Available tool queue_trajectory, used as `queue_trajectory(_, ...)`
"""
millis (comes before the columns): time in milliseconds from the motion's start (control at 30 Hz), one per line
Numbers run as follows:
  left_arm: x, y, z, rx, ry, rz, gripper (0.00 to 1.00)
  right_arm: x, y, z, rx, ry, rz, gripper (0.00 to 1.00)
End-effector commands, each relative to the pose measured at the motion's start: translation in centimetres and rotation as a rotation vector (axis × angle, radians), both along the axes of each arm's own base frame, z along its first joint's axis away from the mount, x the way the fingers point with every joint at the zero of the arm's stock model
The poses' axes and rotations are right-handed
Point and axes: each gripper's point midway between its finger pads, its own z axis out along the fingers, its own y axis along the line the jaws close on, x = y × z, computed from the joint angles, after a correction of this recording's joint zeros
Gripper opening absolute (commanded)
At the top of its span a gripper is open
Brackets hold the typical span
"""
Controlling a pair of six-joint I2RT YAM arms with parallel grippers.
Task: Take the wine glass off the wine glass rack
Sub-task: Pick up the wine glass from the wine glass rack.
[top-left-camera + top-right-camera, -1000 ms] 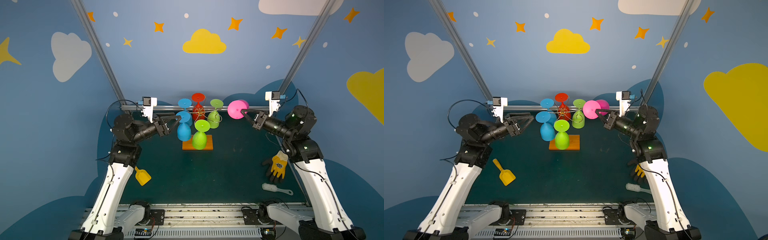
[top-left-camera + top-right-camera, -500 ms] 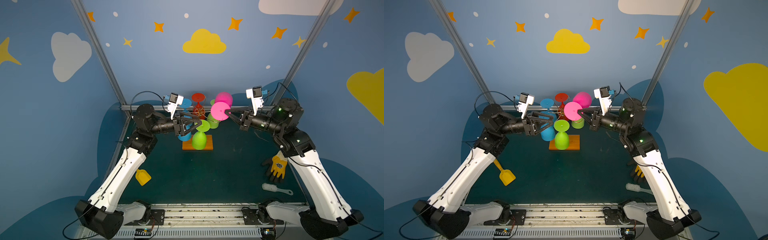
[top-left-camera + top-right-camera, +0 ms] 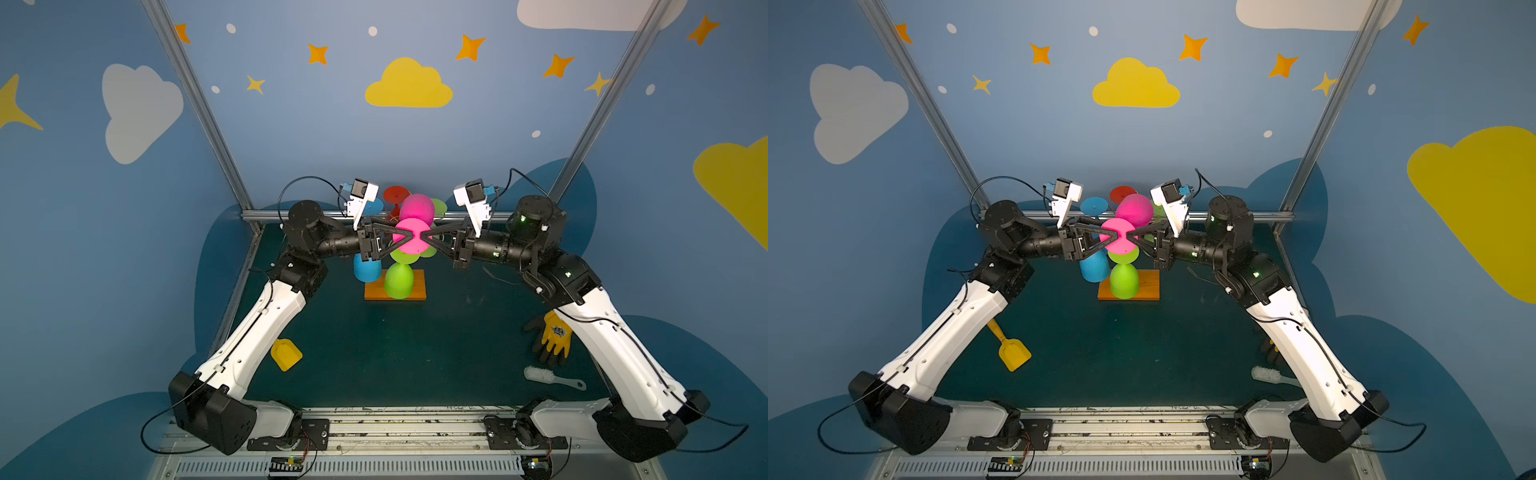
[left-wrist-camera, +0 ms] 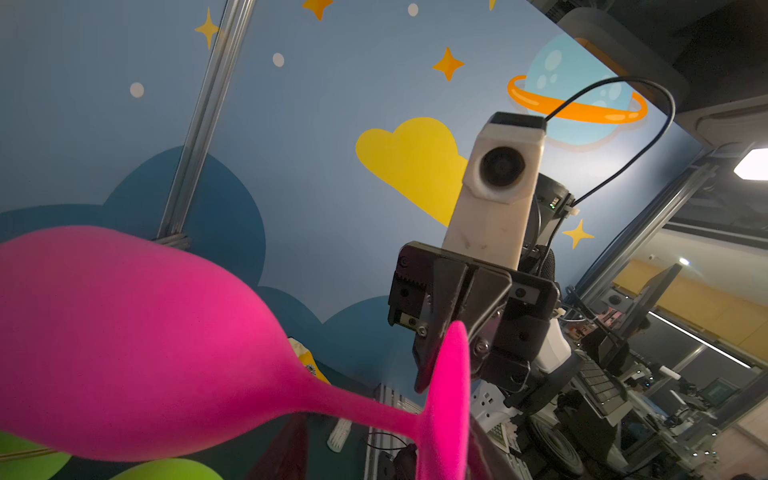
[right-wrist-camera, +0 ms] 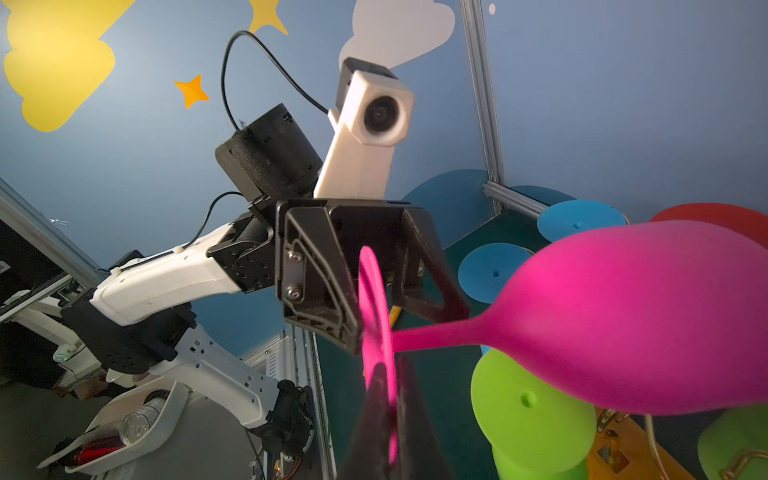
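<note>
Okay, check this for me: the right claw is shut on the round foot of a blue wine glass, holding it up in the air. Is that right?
Not quite: the colour is wrong. The wine glass in the right claw is pink, not blue, as the right wrist view shows plainly. The rest holds: the claw is shut on its round foot, holding it up in the air.

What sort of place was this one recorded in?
Probably a robot data-collection booth inside a lab or office: left arm and right arm mounted on a rail at a dark green table, aluminium posts framing walls painted with clouds, and monitors outside, seen in the left wrist view.
</note>
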Motion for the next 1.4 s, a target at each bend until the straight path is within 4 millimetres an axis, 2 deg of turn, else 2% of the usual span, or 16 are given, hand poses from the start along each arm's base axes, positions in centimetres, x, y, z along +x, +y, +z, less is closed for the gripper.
queue_trajectory(0, -0.8, 0.0, 1.9, -0.028, -0.059, -0.021, 0.40, 0.1, 0.1, 1.3, 0.018, -0.048, -0.013, 0.00)
queue_trajectory(100, -0.9, 0.0, 1.9, -0.029, -0.057, -0.019, 0.34, 0.4, 0.1, 1.3, 0.017, -0.055, -0.025, 0.00)
queue_trajectory(233, -1.2, 0.2, 2.3, -0.035, -0.055, -0.021, 0.16, 0.6, 0.0, 1.0, 0.006, -0.056, -0.037, 0.00)
queue_trajectory(367, -0.9, 1.1, 2.6, -0.044, -0.042, 0.026, 0.03, 0.7, -0.6, 1.0, -0.007, -0.062, -0.063, 0.00)
queue_trajectory(433, -0.7, 1.8, 2.8, -0.055, -0.038, 0.059, 0.03, 0.5, -0.8, 1.1, -0.007, -0.069, -0.063, 0.00)
queue_trajectory(467, -0.6, 2.3, 3.0, -0.065, -0.034, 0.075, 0.03, 0.5, -1.0, 1.1, -0.008, -0.070, -0.070, 0.04)
queue_trajectory(567, -0.1, 3.8, 3.5, -0.104, -0.008, 0.102, 0.03, 0.7, -2.0, 1.3, -0.020, -0.096, -0.112, 0.33)
queue_trajectory(667, 0.4, 5.3, 4.2, -0.150, 0.026, 0.108, 0.03, 1.3, -3.7, 1.5, -0.026, -0.155, -0.195, 0.55)
queue_trajectory(767, 0.6, 6.1, 4.7, -0.176, 0.047, 0.096, 0.03, 1.5, -4.8, 1.3, -0.055, -0.226, -0.245, 0.64)
queue_trajectory(900, 0.3, 6.0, 5.1, -0.170, 0.073, 0.054, 0.03, 2.6, -5.7, 0.4, -0.131, -0.326, -0.313, 0.80)
queue_trajectory(1067, 0.1, 5.9, 5.1, -0.158, 0.109, 0.033, 0.03, 3.8, -5.3, -0.3, -0.182, -0.462, -0.324, 0.89)
queue_trajectory(1200, 0.0, 5.8, 5.0, -0.148, 0.135, 0.019, 0.03, 4.5, -4.4, -0.2, -0.195, -0.570, -0.300, 0.90)
queue_trajectory(1367, 0.3, 5.7, 5.1, -0.158, 0.180, 0.013, 0.03, 4.5, -2.5, -0.3, -0.168, -0.700, -0.208, 0.90)
